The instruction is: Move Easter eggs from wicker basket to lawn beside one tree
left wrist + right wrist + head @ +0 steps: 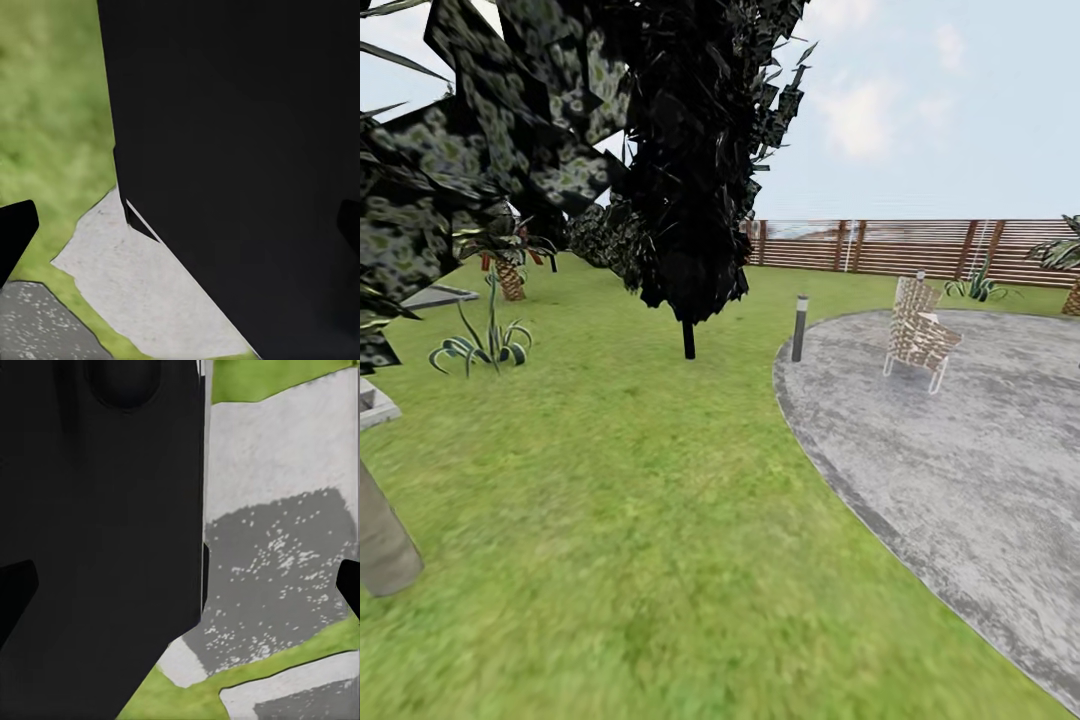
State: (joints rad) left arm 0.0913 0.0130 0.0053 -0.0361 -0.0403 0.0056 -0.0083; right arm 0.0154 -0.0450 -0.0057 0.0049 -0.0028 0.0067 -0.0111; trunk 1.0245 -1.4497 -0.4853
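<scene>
Lawn (620, 520) (mottled green), grey paved circle (960, 450), slat fence (920, 246) behind

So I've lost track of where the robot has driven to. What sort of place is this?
A fenced garden or backyard, in a simulator. A mottled green lawn runs up to a brown slatted wooden fence, with a dark columnar tree, a grey paved patio and a woven garden chair.

Matte black body panels, black claw fingertips (16, 592)
</scene>
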